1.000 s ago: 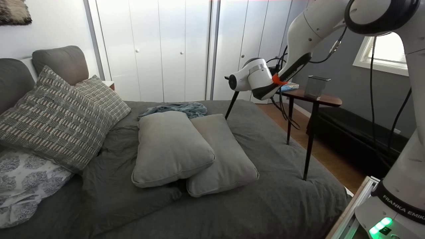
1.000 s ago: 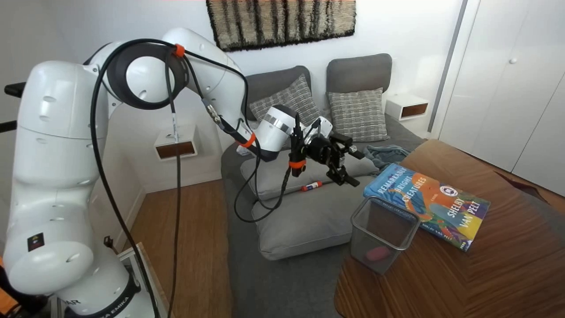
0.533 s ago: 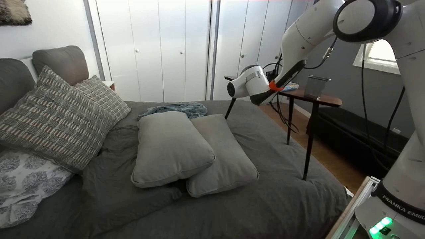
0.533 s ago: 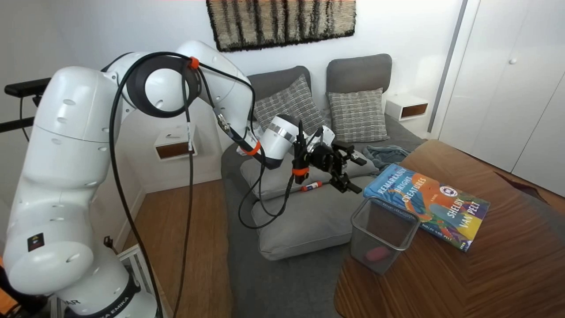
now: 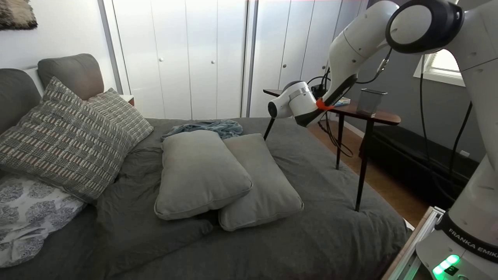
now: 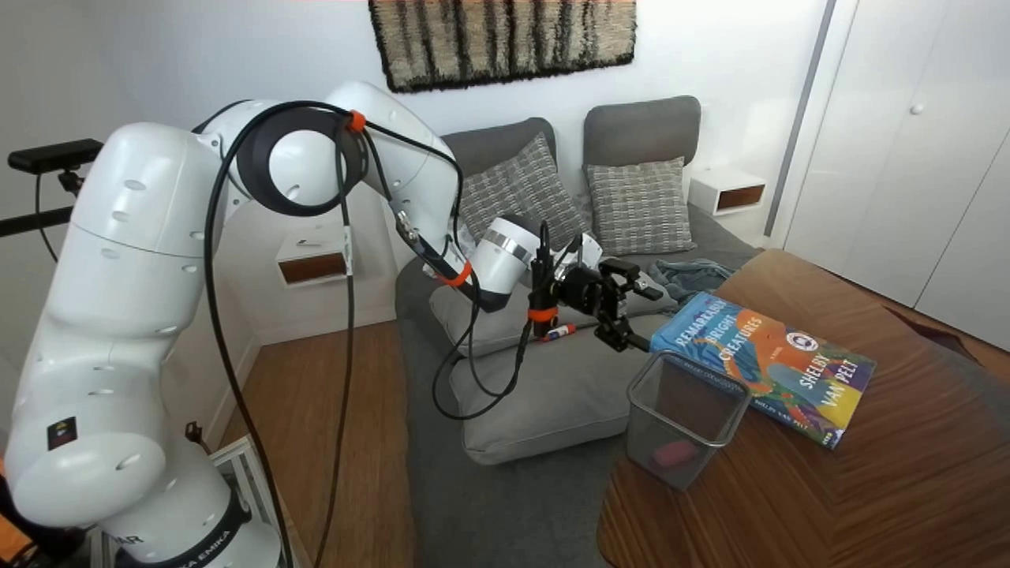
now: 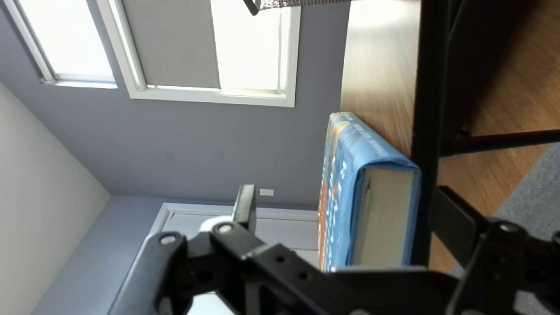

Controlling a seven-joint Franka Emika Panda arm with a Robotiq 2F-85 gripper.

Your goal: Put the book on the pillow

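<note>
The book (image 6: pixel 769 367), with a blue and orange cover, lies flat on the wooden table (image 6: pixel 907 489). In the wrist view the book (image 7: pixel 380 214) shows its page end facing me. My gripper (image 6: pixel 644 319) is open and empty, just off the table edge by the book's blue end. In the wrist view the gripper (image 7: pixel 350 214) has one finger on the book's cover side and the other on the table's underside side, touching neither visibly. Two grey pillows lie overlapped on the bed: the upper pillow (image 5: pixel 202 175) and the lower pillow (image 5: pixel 260 190). The gripper is hidden behind the arm in an exterior view.
A clear bin (image 6: pixel 686 418) with a pink item inside stands on the table beside the book. A red-and-white tube (image 6: pixel 558 332) lies on the pillows. A blue cloth (image 5: pixel 210 126) lies behind the pillows. Cables hang from the arm. Black table legs (image 5: pixel 362 167) stand near the bed.
The arm has lowered, and the gripper has moved down and slightly closer to the book's near end. The gripper has stayed open. The book, bin and pillows have not moved.
</note>
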